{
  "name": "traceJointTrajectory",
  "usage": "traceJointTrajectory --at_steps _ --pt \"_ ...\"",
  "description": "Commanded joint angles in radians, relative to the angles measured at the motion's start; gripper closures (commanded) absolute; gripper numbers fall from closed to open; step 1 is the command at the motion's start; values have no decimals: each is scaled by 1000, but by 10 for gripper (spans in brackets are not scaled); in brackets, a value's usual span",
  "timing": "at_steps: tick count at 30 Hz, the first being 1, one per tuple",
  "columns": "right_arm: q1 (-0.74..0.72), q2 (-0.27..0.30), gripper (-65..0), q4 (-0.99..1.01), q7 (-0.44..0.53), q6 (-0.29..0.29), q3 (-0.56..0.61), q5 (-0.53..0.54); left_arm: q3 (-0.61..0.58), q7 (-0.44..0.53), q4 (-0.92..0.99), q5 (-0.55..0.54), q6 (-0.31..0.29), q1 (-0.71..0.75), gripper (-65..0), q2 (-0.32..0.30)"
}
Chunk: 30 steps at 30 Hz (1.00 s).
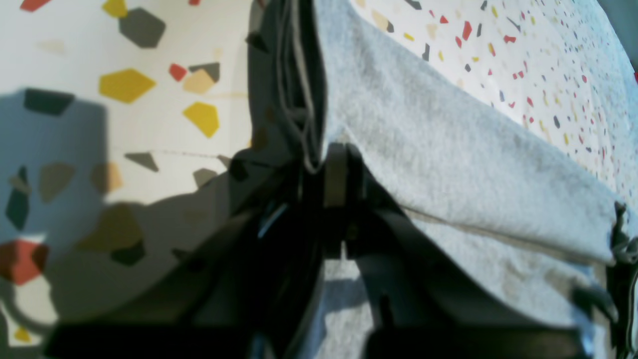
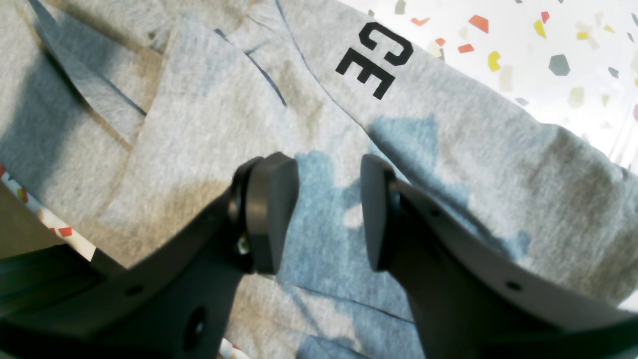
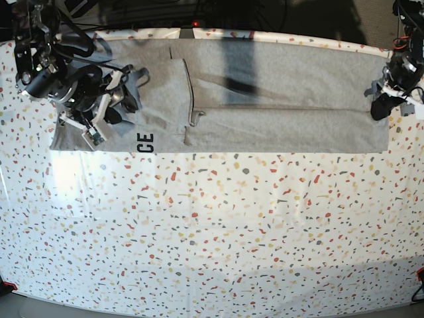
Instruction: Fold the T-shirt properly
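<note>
**T-shirt spread along far edge of terrazzo table, both arms at its ends**

Left wrist view: T-shirt [image 1: 448,164] grey fleece-like cloth, folded edge running diagonally across frame. Left gripper [image 1: 335,174] has its jaws pressed together, pinching a fold of the T-shirt's edge; stacked cloth layers visible just above the tips. Table [image 1: 149,124] white with yellow, red, grey and tan chips; hard shadow of the arm at left. View blurry up close.

Right wrist view: right gripper [image 2: 329,212] jaws spread, a clear gap between the two black pads, nothing between them; hovers over the T-shirt [image 2: 199,149]. The pads do not touch the cloth. Black letters "CE" [image 2: 376,57] printed near the cloth edge. Several creases and overlapped layers at upper left. Speckled table [image 2: 548,50] at upper right.

Base view: T-shirt [image 3: 278,112] lies as a long flat band along the table's far edge, partly folded, "CE" [image 3: 146,142] at its near-left edge. Right gripper [image 3: 109,106] over the left end, left gripper [image 3: 381,106] at the right end. Table [image 3: 212,232] wide, speckled, glare patch at left. Dark background behind the table with cables.
</note>
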State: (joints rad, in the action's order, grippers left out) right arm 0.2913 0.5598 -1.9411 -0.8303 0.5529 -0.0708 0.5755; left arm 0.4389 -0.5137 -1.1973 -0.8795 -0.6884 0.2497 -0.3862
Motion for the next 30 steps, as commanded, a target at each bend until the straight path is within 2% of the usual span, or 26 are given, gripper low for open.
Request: traceJointTrajectory --at_steps 1,2,4,8,11,14,18,23,27,30 --pt "-8 13 -256 -14 23 -2 -8 8 8 31 -10 -8 -10 -2 0 -32" --pt "-8 13 -256 -14 22 -2 -8 8 8 45 -10 -8 8 -3 0 -45" --pt "-5 13 -256 -14 20 -2 -8 8 8 71 -10 6 96 -3 0 -69" --pt "-6 13 -256 -17 27 -2 -8 9 7 96 -10 136 177 -3 0 -115" --pt "-6 7 -256 -22 74 -1 -8 10 7 121 -10 203 262 -3 0 -140" --pt "-5 -31 -256 -30 126 12 -7 19 7 169 -10 242 321 -3 0 -165" --pt "-6 -105 -256 -30 143 110 5 97 7 190 -10 282 356 -3 0 -204" --pt "-6 -196 -256 -29 143 122 64 67 7 193 -10 338 440 -3 0 -256" --pt "-6 -238 -256 -29 143 123 120 -16 7 164 -20 338 441 -3 0 -288" --pt "-6 -241 -256 -29 156 123 150 -64 7 81 -75 329 423 3 0 -282"
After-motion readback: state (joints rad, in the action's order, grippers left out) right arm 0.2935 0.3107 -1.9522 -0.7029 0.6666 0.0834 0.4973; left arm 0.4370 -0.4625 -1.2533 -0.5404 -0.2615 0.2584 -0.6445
